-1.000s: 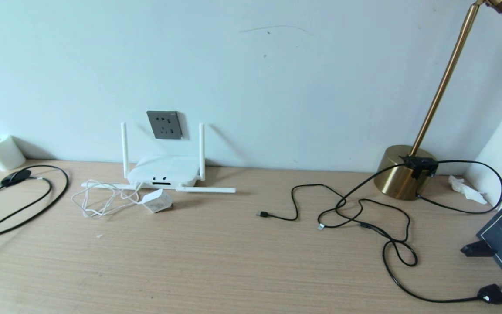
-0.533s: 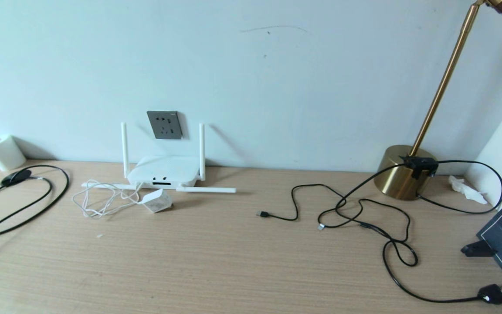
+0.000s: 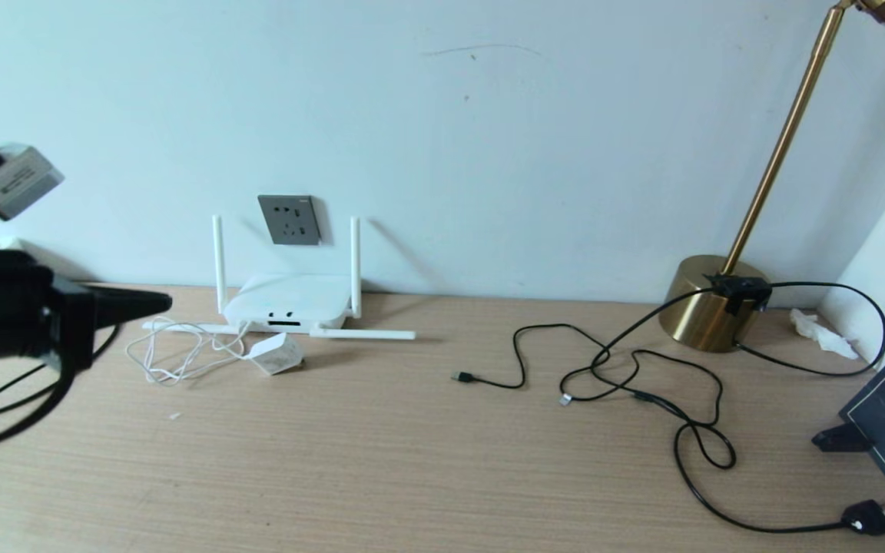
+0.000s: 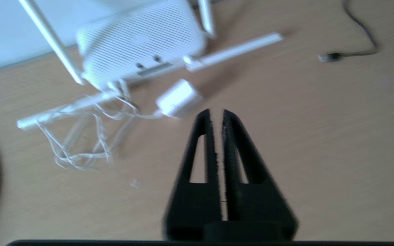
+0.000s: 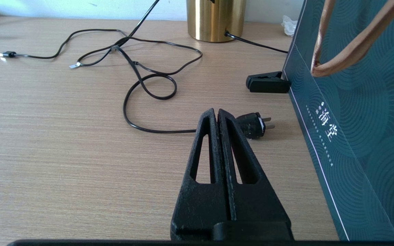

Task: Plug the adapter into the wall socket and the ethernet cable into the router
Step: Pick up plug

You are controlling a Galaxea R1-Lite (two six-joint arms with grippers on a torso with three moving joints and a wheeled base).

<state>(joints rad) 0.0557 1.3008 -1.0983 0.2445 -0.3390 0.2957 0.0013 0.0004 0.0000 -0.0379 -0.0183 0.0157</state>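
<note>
Pale wood-grain desk (image 3: 412, 461) ran under a light wall where the dark grey square wall socket (image 3: 290, 220) hung just above the flat white four-antenna router (image 3: 289, 301). Beside the router lay the small white adapter block (image 3: 280, 354), unplugged. The black left gripper (image 3: 158, 304) hovered nearby, fingers together and empty; the right gripper (image 5: 217, 112) sat pressed together near a black two-pin plug (image 5: 251, 125).

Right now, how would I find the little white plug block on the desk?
Find the dark grey square wall socket; below it sits the flat white router with stick antennas. In front of the router lies the small white rounded-cube adapter, the only chunky block, trailing a thin tangled white cord.
</note>
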